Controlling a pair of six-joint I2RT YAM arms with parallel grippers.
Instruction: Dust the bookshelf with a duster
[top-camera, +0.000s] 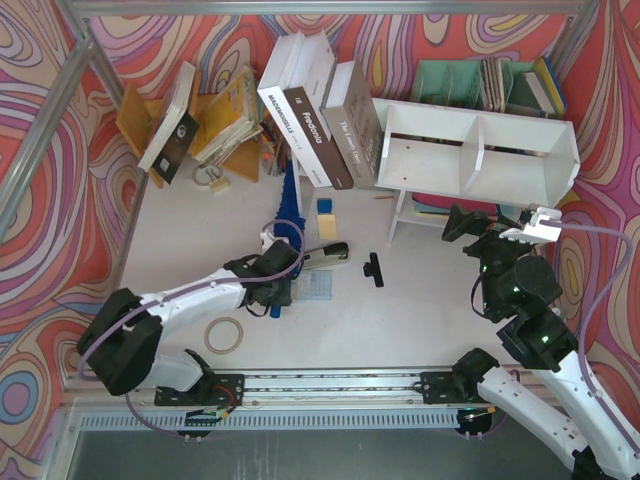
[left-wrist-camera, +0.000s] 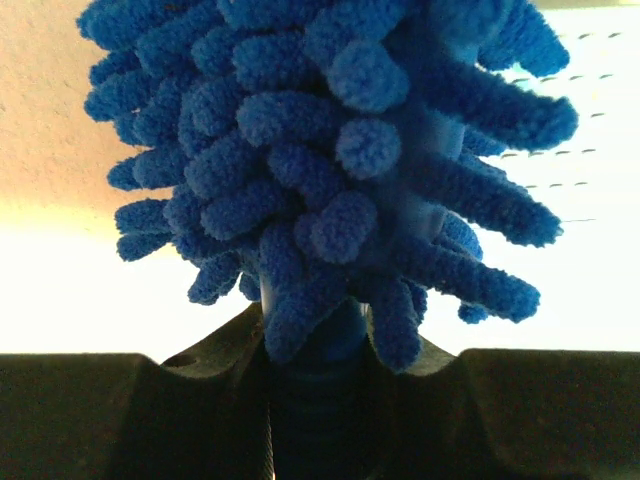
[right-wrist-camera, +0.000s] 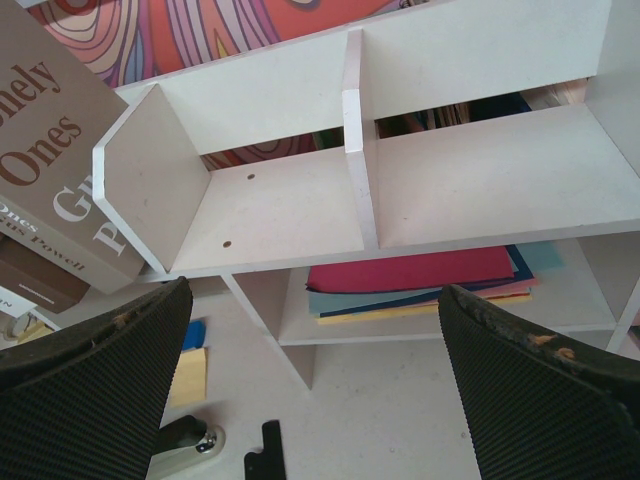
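Observation:
The white bookshelf (top-camera: 480, 150) stands at the back right on legs, with two empty compartments split by a centre divider; it fills the right wrist view (right-wrist-camera: 350, 130). The blue duster (top-camera: 290, 205) lies on the table left of centre, its fluffy head pointing toward the books. My left gripper (top-camera: 272, 285) is shut on its handle. In the left wrist view the noodle head (left-wrist-camera: 330, 150) fills the frame above the left gripper (left-wrist-camera: 318, 350). My right gripper (top-camera: 490, 228) is open and empty just in front of the shelf, its fingers (right-wrist-camera: 90, 370) wide apart.
Large books (top-camera: 320, 120) lean against the shelf's left end. An orange rack (top-camera: 135, 120) with books stands at the back left, a teal organiser (top-camera: 450, 80) behind the shelf. A stapler (top-camera: 325, 258), black clip (top-camera: 373, 268), sticky notes (top-camera: 326, 215) and tape roll (top-camera: 224, 335) lie around. Coloured paper (right-wrist-camera: 420, 275) lies under the shelf.

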